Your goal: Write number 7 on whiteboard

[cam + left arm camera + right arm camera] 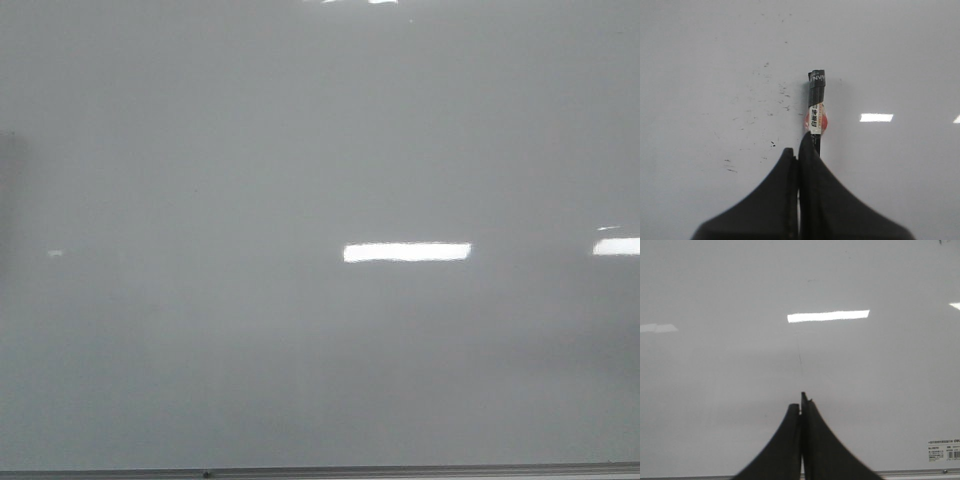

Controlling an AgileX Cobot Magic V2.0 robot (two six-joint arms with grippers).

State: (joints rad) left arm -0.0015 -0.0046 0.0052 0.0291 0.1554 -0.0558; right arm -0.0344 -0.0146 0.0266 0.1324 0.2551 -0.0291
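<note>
The whiteboard (300, 150) is glossy pale grey and fills every view. No number 7 shows on it in the front view. My left gripper (799, 150) is shut with its jaws touching. A black marker (816, 107) with a white and red label lies on the board just beyond it. The marker's near end is hidden behind one finger, not between the jaws. My right gripper (801, 402) is shut and empty. A faint thin vertical line (800, 357) sits on the board beyond it. Neither gripper shows in the front view.
A thin grey metal edge strip (400, 470) runs along the board's near side, and it also shows in the right wrist view (920, 472). A small printed label (944, 450) sits by that edge. Small black specks (772, 107) dot the board near the marker. Bright light reflections (406, 252) lie on the surface.
</note>
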